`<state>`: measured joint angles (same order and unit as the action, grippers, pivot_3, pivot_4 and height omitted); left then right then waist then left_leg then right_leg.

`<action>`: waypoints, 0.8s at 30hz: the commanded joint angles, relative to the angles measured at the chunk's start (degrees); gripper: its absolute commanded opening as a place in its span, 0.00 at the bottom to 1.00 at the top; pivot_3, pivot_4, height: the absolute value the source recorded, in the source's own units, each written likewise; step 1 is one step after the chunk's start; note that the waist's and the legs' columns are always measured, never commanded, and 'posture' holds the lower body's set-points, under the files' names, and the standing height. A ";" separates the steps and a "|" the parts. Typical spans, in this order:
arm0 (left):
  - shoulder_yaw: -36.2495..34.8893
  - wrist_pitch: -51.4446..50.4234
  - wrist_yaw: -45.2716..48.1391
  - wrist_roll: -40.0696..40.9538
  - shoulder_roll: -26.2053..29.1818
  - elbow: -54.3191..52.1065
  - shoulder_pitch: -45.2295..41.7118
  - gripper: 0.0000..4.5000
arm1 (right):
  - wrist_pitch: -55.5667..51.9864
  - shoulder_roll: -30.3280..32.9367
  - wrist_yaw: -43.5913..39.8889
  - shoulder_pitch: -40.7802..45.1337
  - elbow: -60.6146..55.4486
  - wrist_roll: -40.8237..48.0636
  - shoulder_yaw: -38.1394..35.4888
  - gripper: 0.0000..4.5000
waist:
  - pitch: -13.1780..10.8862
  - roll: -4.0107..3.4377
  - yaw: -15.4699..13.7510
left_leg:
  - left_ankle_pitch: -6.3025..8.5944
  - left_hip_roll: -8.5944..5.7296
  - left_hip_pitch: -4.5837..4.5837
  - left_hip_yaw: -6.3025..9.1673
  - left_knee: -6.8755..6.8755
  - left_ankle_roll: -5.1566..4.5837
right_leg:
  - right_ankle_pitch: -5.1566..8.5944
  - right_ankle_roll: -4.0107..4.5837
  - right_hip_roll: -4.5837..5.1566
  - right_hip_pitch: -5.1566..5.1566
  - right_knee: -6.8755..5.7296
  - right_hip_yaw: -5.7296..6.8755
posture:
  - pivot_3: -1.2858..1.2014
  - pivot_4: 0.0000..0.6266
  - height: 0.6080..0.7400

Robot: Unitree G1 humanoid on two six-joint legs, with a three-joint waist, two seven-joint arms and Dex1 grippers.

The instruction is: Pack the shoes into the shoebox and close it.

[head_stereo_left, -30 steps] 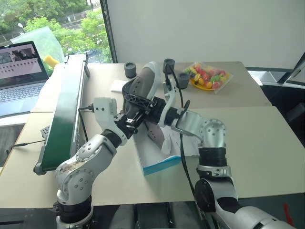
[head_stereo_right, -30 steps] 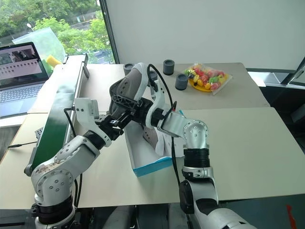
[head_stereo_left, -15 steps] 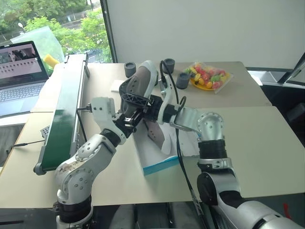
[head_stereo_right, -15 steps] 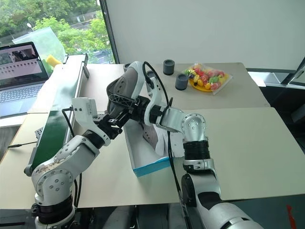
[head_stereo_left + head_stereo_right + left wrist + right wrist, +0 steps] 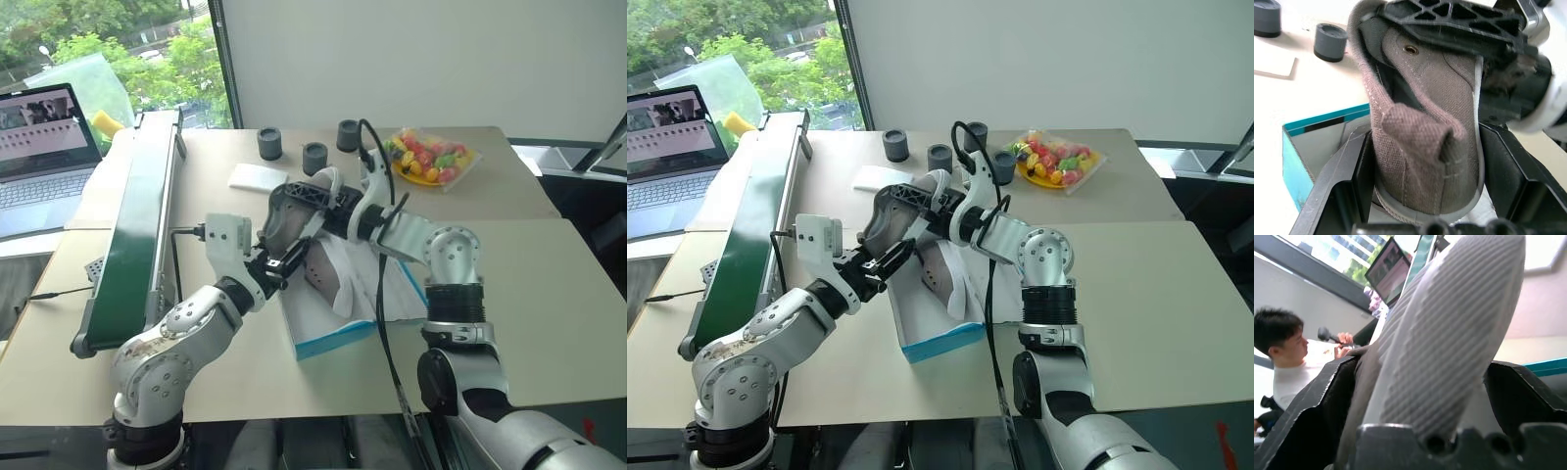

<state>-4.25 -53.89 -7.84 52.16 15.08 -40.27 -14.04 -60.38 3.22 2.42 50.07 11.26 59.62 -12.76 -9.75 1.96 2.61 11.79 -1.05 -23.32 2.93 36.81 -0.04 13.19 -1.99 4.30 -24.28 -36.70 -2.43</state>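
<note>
- Left eye view: the bright blue rectangular cardboard shoebox (image 5: 328,328) with a white inside lies open on the beige tabletop (image 5: 549,294), and everything below is placed from this box.
- One small grey-taupe fabric shoe with a pale sole (image 5: 294,217) hangs in the air just above the box's far end, tilted, with both arms meeting on it.
- A second grey-taupe shoe (image 5: 323,279) lies inside the box, on its side against white wrapping paper (image 5: 387,289).
- Left gripper (image 5: 1425,186): in the left wrist view its two black fingers (image 5: 1339,181) stand partly apart with the raised shoe's heel pinched between them.
- Right gripper (image 5: 1425,396): in the right wrist view its black fingers (image 5: 1520,399) stand wide on either side of the ribbed pale sole; whether they press on it I cannot tell.
- Beyond the box stand four short dark grey cylinders (image 5: 314,157) and a flat white pad (image 5: 257,176).
- Further beyond the box lies a clear bag of coloured sweets (image 5: 428,157).
- Well to the left of the box run a long green conveyor belt (image 5: 137,225) and an open laptop (image 5: 44,147).
</note>
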 commanded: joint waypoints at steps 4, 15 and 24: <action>-0.10 0.80 0.84 1.52 0.28 -3.55 -0.57 0.62 | 2.16 0.50 0.22 0.44 -2.08 -2.84 -1.46 1.00 | 0.00 0.00 -0.20 | 0.00 -0.02 -0.01 0.01 0.01 0.00 | 0.00 0.00 0.03 0.02 0.01 0.01 | 0.52 0.24 1.00; -0.13 0.89 0.36 0.88 0.40 -3.44 -0.52 0.62 | 0.97 -1.49 0.35 -0.35 -4.68 -1.67 -2.39 0.57 | 0.00 0.00 -0.21 | 0.00 -0.02 -0.01 0.02 0.01 0.00 | 0.00 0.00 0.02 0.02 0.01 0.01 | 0.52 0.24 1.00; -1.11 2.49 0.14 -1.56 0.68 -1.84 -0.59 0.60 | -1.50 -2.03 -0.17 -0.43 -5.92 -0.54 -2.14 0.41 | 0.00 0.00 -0.20 | 0.00 -0.02 0.00 0.02 0.01 0.00 | 0.00 0.00 0.03 0.02 0.01 0.01 | 0.52 0.24 1.00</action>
<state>-3.99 -53.82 -8.21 51.28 15.82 -40.29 -14.02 -61.57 1.14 2.55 49.08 7.95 57.60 -13.46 -9.75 1.96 2.41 11.79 -1.08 -23.32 2.94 36.82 -0.04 13.19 -1.99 4.33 -24.26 -36.70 -2.41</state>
